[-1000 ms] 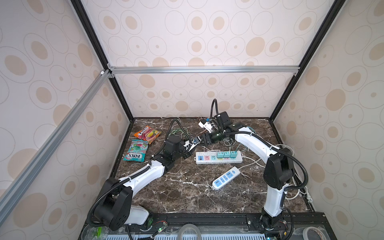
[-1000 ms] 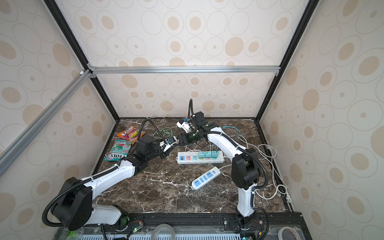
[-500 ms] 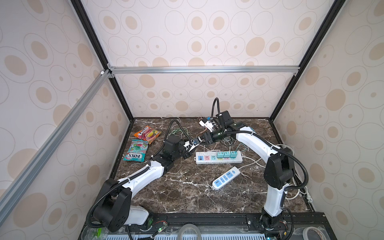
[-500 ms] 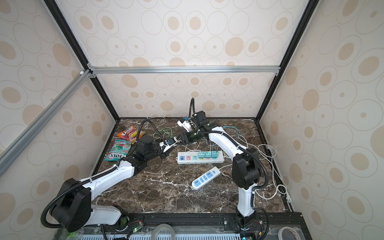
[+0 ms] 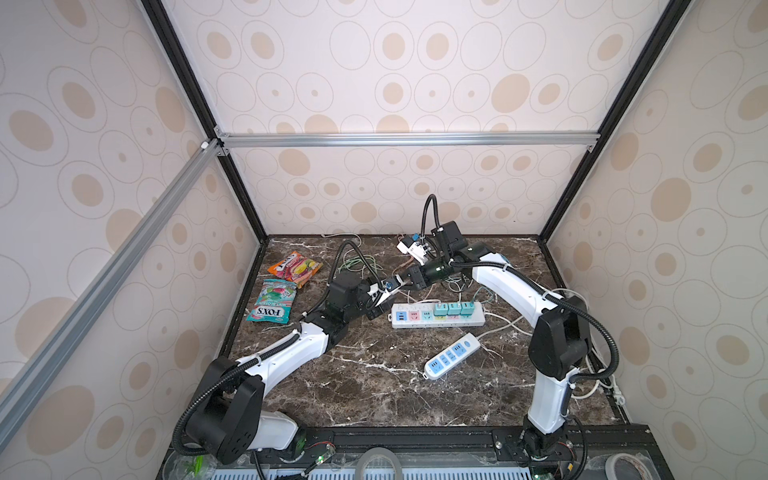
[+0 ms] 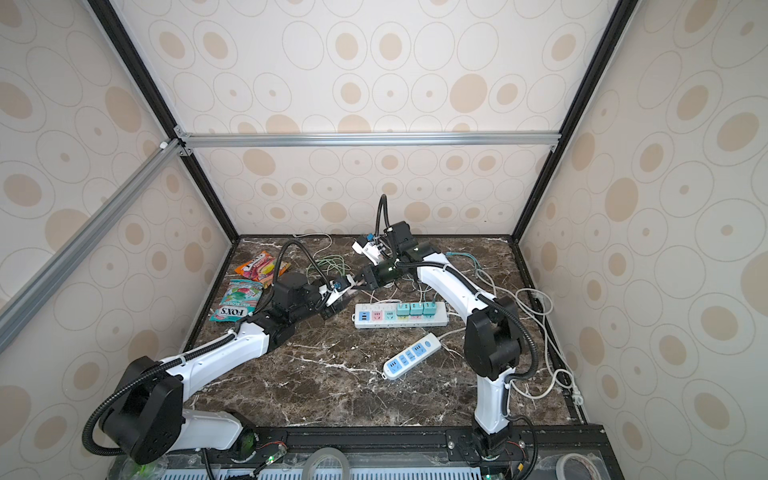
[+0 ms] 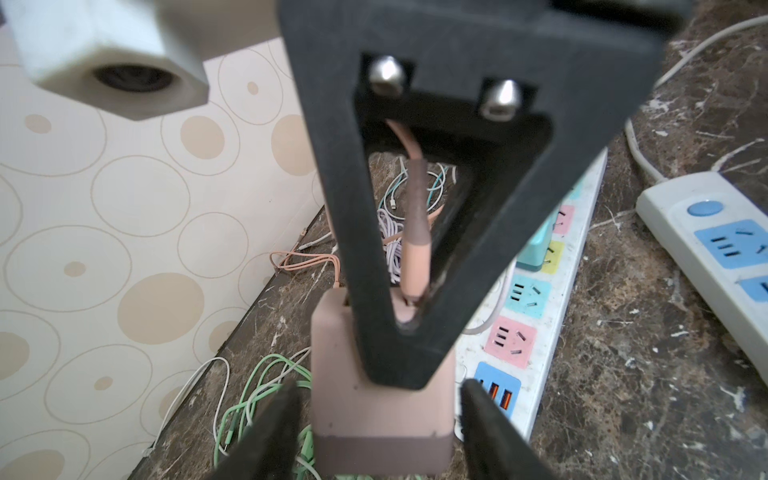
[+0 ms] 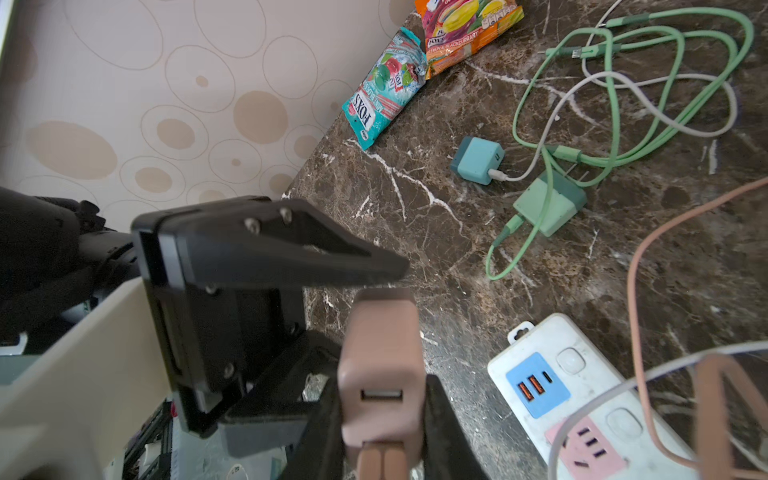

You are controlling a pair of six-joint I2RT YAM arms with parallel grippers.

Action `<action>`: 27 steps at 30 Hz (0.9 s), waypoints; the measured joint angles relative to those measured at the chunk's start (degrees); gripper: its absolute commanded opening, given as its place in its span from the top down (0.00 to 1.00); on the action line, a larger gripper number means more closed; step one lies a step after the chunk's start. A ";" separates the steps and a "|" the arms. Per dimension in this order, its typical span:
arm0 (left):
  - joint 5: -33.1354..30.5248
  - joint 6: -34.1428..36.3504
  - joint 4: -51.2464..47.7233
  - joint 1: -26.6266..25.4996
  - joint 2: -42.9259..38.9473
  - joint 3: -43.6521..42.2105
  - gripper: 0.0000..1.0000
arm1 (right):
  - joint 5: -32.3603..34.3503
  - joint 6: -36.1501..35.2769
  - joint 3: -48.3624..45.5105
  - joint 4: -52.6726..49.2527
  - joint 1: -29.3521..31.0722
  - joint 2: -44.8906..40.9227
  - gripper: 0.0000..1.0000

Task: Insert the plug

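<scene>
The plug (image 8: pixel 380 357) is a pink cube charger with a pink cable (image 7: pixel 415 257) in its USB port. It hangs above the marble, just off the end of the white power strip (image 5: pixel 438 316) with coloured sockets. My right gripper (image 8: pixel 382 386) is shut on the plug, one black finger pressed against each side. My left gripper (image 7: pixel 378 386) is open around the same plug (image 7: pixel 380 415), with a gap on both sides. In both top views the two grippers (image 5: pixel 380 297) (image 5: pixel 401 282) meet tip to tip at the strip's left end (image 6: pixel 363 316).
Three teal chargers (image 5: pixel 453 308) sit in the strip's right sockets. A second white strip (image 5: pixel 451 356) lies nearer the front. Loose teal (image 8: pixel 478 160) and green (image 8: pixel 548 205) chargers and green cable (image 8: pixel 623 83) lie behind. Candy bags (image 5: pixel 272 301) lie by the left wall.
My left gripper has let go of the pink plug and opened wide. My right gripper has closed onto it. Both arms have stayed almost in place.
</scene>
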 measured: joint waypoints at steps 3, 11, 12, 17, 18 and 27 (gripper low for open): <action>-1.11 -4.33 1.55 0.17 -0.46 -1.57 0.02 | 2.49 -2.54 -0.20 -0.81 -0.24 -1.38 1.00; -6.99 -19.65 5.90 0.63 -0.44 -8.11 0.02 | 6.21 -9.70 -0.39 -1.75 -0.79 -5.55 1.00; -8.04 -21.24 5.86 0.66 -0.28 -8.55 0.02 | 6.25 -10.88 -0.48 -2.03 -0.81 -5.84 1.00; -14.45 -28.48 6.56 0.87 0.59 -8.98 0.02 | 5.64 -21.42 -1.73 -5.75 -0.70 -6.64 1.00; -15.56 -29.59 6.84 1.05 0.59 -9.14 0.02 | 5.70 -23.71 -1.99 -6.88 -0.55 -6.64 1.00; -15.80 -41.31 6.32 2.91 3.98 -7.96 0.06 | 11.56 -43.89 -5.25 -15.28 4.72 -6.29 1.00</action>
